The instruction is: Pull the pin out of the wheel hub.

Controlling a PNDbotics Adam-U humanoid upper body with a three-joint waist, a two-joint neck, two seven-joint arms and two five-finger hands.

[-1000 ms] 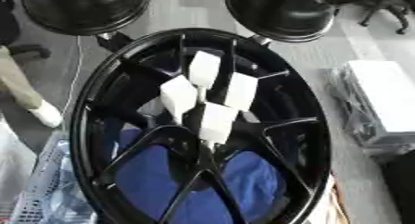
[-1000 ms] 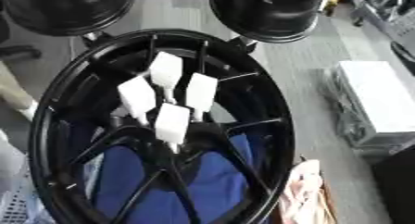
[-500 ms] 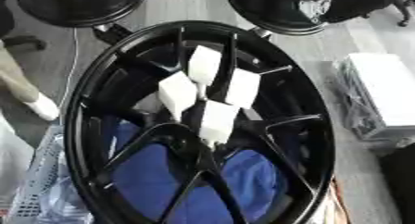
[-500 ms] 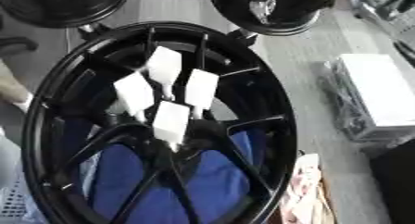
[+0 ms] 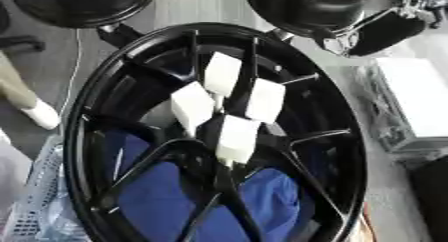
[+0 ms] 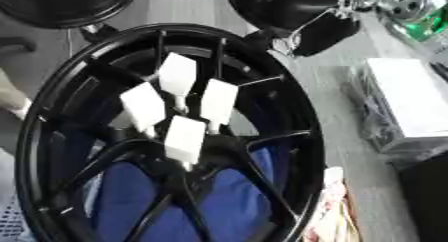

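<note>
A large black wheel hub (image 5: 87,111) fills both views, lying over a blue cloth (image 5: 166,201). Several white block-shaped pins stand at its centre: one at the top (image 5: 222,74), one on the left (image 5: 192,108), one on the right (image 5: 265,100) and one in front (image 5: 236,138). Nothing touches the pins. At the upper right a black arm part with silver joints, which I take for my right hand (image 6: 324,31), hangs just beyond the hub's rim. My left hand shows in neither view.
Two black round shapes (image 5: 79,3) (image 5: 306,6) stand behind the hub. A white box (image 5: 420,101) lies on the right. A mesh basket (image 5: 35,206) sits at the lower left. A person's leg and white shoe (image 5: 39,113) are at the left edge.
The whole picture has shifted, so the camera moved. The black arm part at the upper right has come into view near the rim. The pins sit as before.
</note>
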